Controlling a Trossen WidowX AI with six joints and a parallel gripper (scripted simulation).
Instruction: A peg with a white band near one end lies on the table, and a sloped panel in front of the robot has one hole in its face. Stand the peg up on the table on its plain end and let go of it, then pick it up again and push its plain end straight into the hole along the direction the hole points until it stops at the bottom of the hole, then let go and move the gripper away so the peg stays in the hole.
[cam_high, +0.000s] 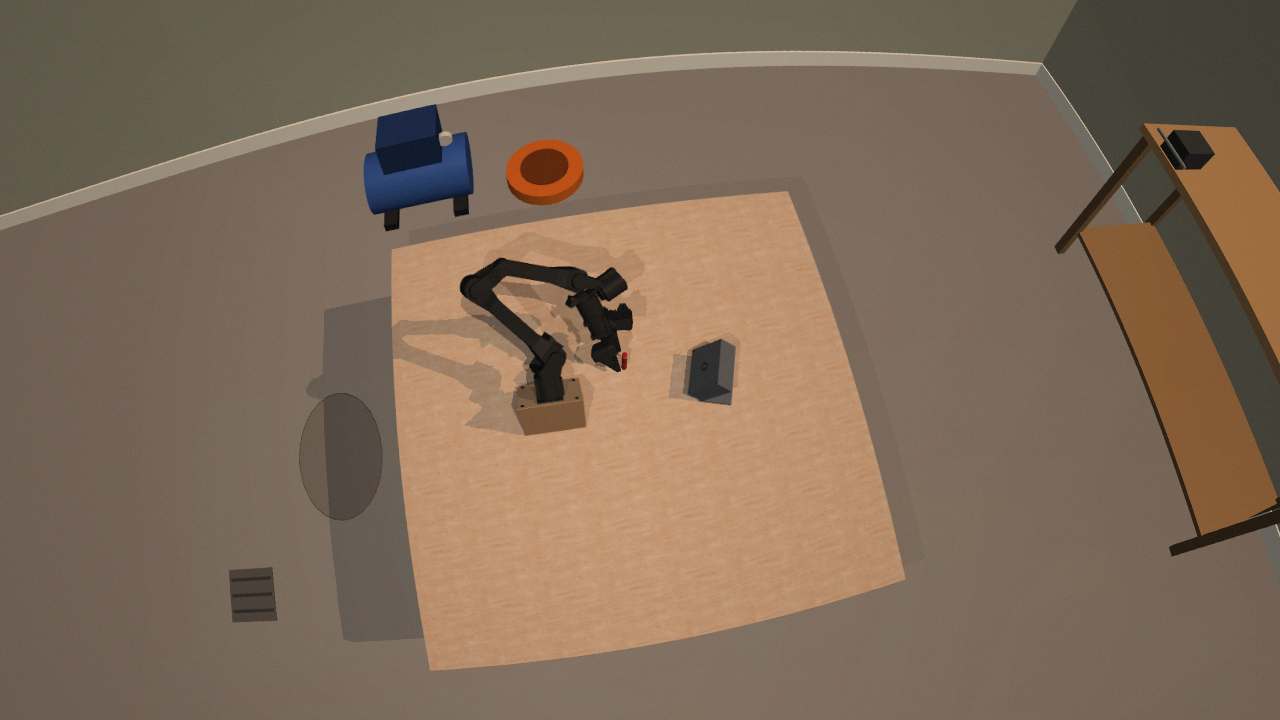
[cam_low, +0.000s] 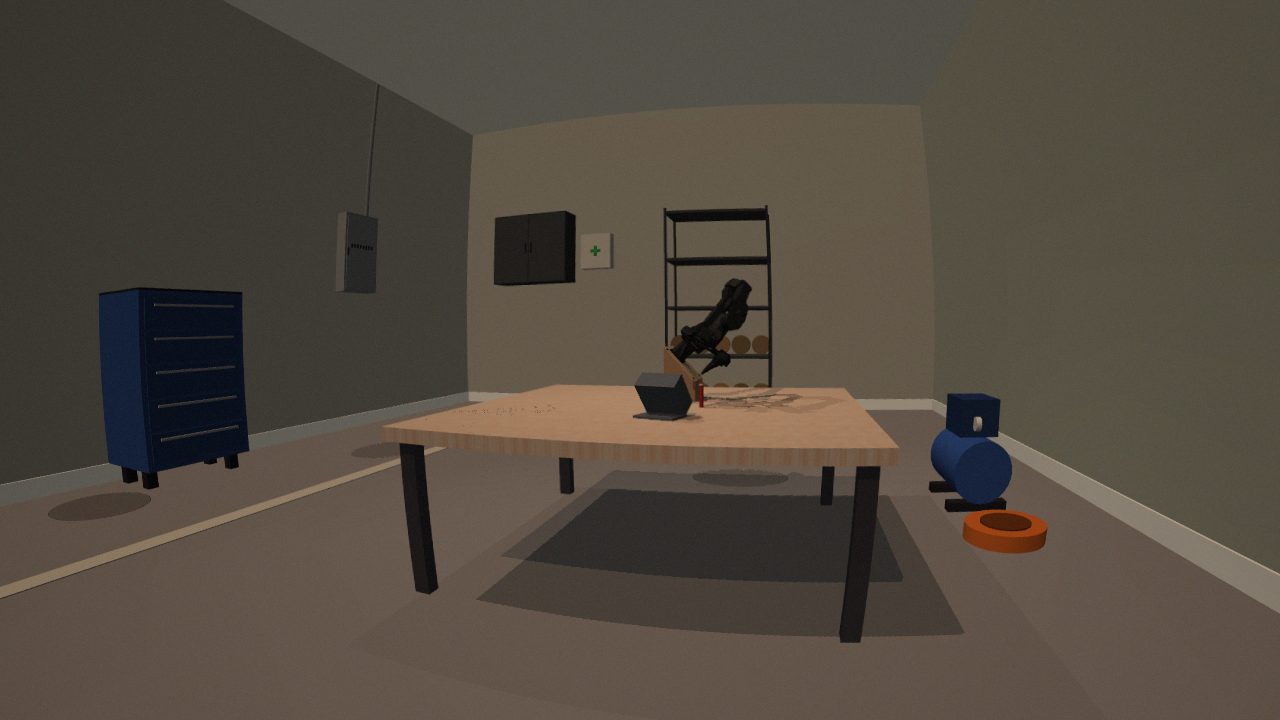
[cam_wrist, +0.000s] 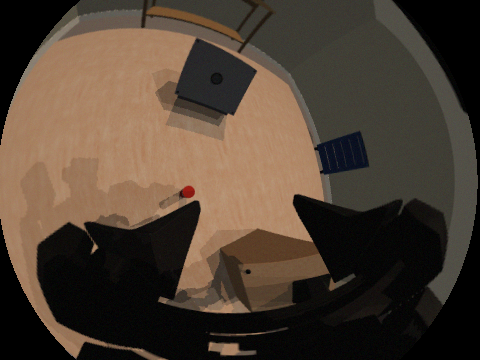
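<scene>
Red peg upright, fingers spread

From where I stand, the peg (cam_high: 623, 360) (cam_low: 700, 395) (cam_wrist: 188, 192) is well inside the edges of the table (cam_high: 662, 537) (cam_low: 626, 431) (cam_wrist: 100, 105), between the wooden base (cam_high: 554, 417) (cam_wrist: 275, 256) and the sloped panel (cam_high: 706, 376) (cam_low: 663, 394) (cam_wrist: 216, 97). A gap separates it from the panel, leaving room sideways. The gripper (cam_high: 612, 361) (cam_low: 705, 369) (cam_wrist: 247, 203) is wide open, gripping nothing, near the peg. The peg's long axis runs vertically, red end up; I can't make out its white band. The panel's hole (cam_high: 704, 366) (cam_wrist: 216, 78) faces obliquely upward, toward the base side.

Blue drawer cabinet (cam_low: 192, 376) (cam_wrist: 343, 153) beside a dark grey wall (cam_low: 268, 179) (cam_wrist: 390, 100).
</scene>
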